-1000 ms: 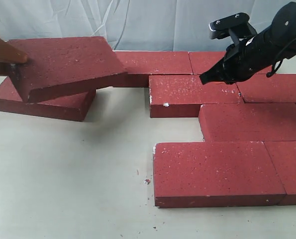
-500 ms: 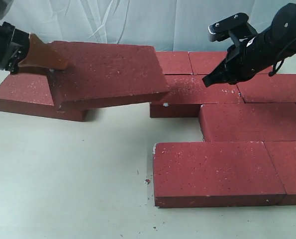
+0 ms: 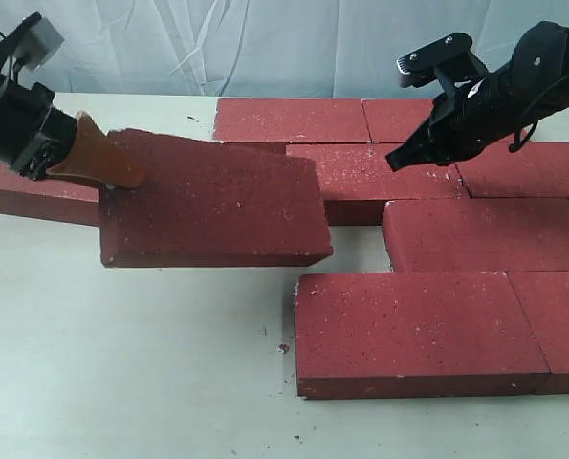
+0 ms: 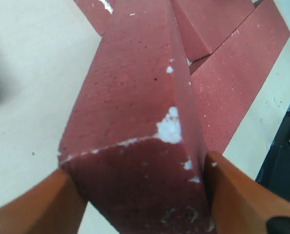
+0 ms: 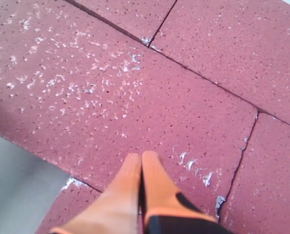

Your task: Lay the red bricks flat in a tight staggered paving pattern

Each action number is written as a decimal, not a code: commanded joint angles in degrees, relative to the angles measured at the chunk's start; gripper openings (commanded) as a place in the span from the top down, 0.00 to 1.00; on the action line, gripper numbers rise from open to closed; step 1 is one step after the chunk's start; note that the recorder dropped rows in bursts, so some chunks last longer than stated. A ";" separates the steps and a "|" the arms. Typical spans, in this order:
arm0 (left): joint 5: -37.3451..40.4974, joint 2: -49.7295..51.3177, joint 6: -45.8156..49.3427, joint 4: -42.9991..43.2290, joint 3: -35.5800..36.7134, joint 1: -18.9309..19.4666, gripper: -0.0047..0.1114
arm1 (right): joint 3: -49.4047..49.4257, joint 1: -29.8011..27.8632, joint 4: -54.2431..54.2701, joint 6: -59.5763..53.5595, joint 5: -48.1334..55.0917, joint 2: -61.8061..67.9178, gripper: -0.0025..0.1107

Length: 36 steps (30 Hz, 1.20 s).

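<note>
My left gripper [image 3: 112,177] is shut on the short end of a red brick [image 3: 212,201], which hangs tilted above the table left of the paved group; in the left wrist view its orange fingers [image 4: 235,195] clamp that brick [image 4: 135,112]. Another loose brick [image 3: 35,191] lies on the table behind my left arm. Several bricks [image 3: 408,316] lie flat in staggered rows on the right. My right gripper [image 3: 395,159] hovers shut and empty above the second-row brick [image 3: 370,172]; the right wrist view shows its fingertips [image 5: 135,163] pressed together over that brick [image 5: 96,97].
A pale tabletop [image 3: 121,373] spreads across the front and left. A light cloth backdrop [image 3: 265,43] hangs behind the bricks. A gap of bare table [image 3: 356,244] lies between the held brick and the third-row brick [image 3: 485,234].
My left gripper has carried the brick right and toward the front, from above the loose brick, and tilted it. The right gripper has barely moved.
</note>
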 commanded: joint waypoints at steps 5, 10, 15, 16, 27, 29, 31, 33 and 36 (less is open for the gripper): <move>0.43 0.02 -4.08 2.41 0.37 -0.23 0.93 | -0.19 -0.31 0.45 -0.26 -0.72 -0.07 0.98; 0.43 0.15 -6.19 5.09 -1.06 1.23 0.51 | -0.19 -0.31 2.63 -0.26 -0.58 -0.07 0.98; 0.43 0.15 -12.39 11.14 -3.81 4.71 0.14 | -0.19 -0.31 3.52 -0.26 -0.58 -0.07 0.98; 0.43 0.15 -14.19 13.73 -4.71 5.44 0.15 | -0.19 -0.21 3.66 -0.26 -0.58 -0.07 0.98; -10.98 -6.15 -30.49 30.68 -7.55 8.17 0.71 | -0.19 1.71 4.67 -0.73 -0.58 0.47 0.98; -11.62 -7.13 -25.59 25.12 -5.17 8.17 0.89 | -0.19 3.08 4.67 -2.14 -0.58 0.47 0.98; -13.17 -8.19 -19.64 18.87 -2.12 7.83 0.96 | -0.19 4.66 4.80 -3.32 -0.58 0.47 0.98; -17.96 -9.77 -11.86 11.81 2.22 6.57 0.96 | -0.19 5.99 4.80 -4.16 -0.71 0.47 0.98; -27.79 -11.98 -1.60 6.14 8.30 3.87 0.96 | -0.19 7.36 4.80 -4.30 -0.50 0.47 0.98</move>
